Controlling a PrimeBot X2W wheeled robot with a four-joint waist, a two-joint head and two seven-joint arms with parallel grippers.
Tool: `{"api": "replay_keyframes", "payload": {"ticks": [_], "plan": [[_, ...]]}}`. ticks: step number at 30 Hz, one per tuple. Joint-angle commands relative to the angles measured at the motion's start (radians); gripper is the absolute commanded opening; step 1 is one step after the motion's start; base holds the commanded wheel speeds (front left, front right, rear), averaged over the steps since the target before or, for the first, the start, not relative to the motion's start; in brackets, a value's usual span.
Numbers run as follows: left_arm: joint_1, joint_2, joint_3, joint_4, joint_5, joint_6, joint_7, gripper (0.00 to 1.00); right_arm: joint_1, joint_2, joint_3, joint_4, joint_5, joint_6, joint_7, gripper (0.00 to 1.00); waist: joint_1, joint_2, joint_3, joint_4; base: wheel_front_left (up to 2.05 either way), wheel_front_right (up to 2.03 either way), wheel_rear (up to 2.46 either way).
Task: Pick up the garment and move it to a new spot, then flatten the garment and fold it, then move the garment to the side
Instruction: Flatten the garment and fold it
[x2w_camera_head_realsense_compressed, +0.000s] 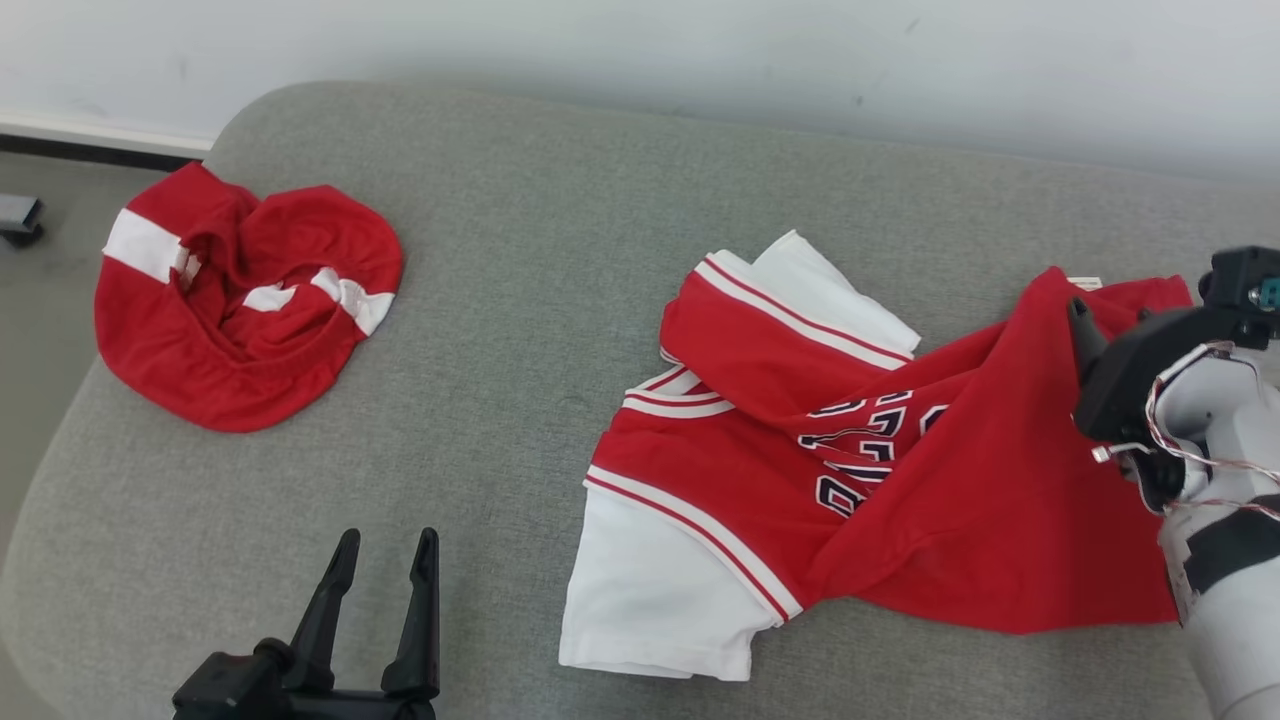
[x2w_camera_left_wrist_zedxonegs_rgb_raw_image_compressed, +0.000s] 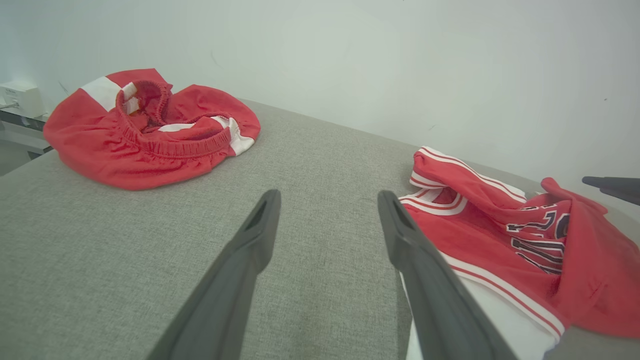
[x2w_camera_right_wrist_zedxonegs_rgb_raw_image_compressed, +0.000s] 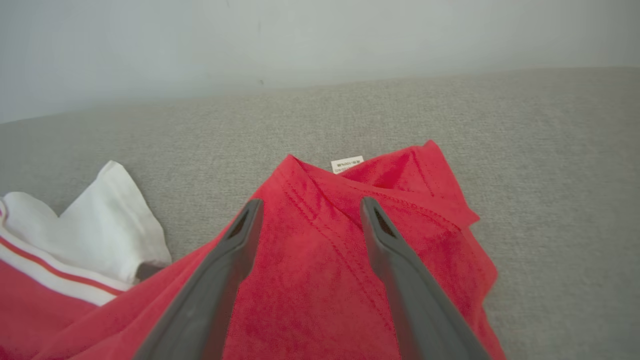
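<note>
While the red and white jersey (x2w_camera_head_realsense_compressed: 900, 500) lies crumpled on the grey fabric-covered desk (x2w_camera_head_realsense_compressed: 540, 250), well to the right of a heap of red shorts (x2w_camera_head_realsense_compressed: 240, 300), both pincers hang open and hold nothing. The right pincer (x2w_camera_right_wrist_zedxonegs_rgb_raw_image_compressed: 308, 205) sits over the end of the jersey farthest from the shorts. Its two dark fingers are spread wide above a raised ridge of red cloth, close to a small white label (x2w_camera_right_wrist_zedxonegs_rgb_raw_image_compressed: 347, 164). The left pincer (x2w_camera_head_realsense_compressed: 385, 540) hovers over bare desk, nearer the robot than the shorts and between them and the jersey, jaws equally wide. On the side facing the shorts, a white sleeve (x2w_camera_head_realsense_compressed: 650, 600) lies spread out. Farther from the shorts, the red body is folded over itself and partly covers the dark lettering. The jersey seems to have reached its new spot, with flattening and folding not yet done. The main risk is the bunching: a pincer closing on that ridge would likely catch several layers, and pulling would then drag the fold along instead of smoothing it. A pull from the far end alone could slide the whole jersey. The left pincer's inner finger is clear of the white sleeve.
</note>
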Motion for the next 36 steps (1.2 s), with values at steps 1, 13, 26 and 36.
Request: {"api": "replay_keyframes", "payload": {"ticks": [1, 13, 26, 36], "plan": [[0.010, -0.001, 0.005, 0.000, 0.005, 0.001, 0.000, 1.00, 0.023, -0.019, 0.011, 0.015, -0.009, -0.002, 0.016, 1.00, -0.0001, -0.0001, -0.019, -0.022, 0.00, 0.00, 0.00], [0.015, -0.001, 0.019, -0.008, 0.011, 0.001, 0.000, 1.00, 0.123, -0.083, 0.111, -0.009, 0.047, -0.002, 0.090, 1.00, -0.0001, -0.0001, -0.029, -0.090, 0.00, 0.00, 0.00], [-0.016, -0.001, 0.023, -0.002, 0.012, 0.001, 0.000, 1.00, 0.186, -0.088, 0.217, -0.094, 0.143, -0.002, 0.096, 0.92, -0.0001, -0.0001, -0.004, -0.086, 0.00, 0.00, 0.00], [-0.014, -0.001, 0.026, 0.001, 0.012, 0.001, 0.000, 1.00, 0.211, -0.099, 0.246, -0.129, 0.137, -0.002, 0.084, 0.47, -0.0001, -0.0001, -0.010, -0.095, 0.00, 0.00, 0.00]]}}
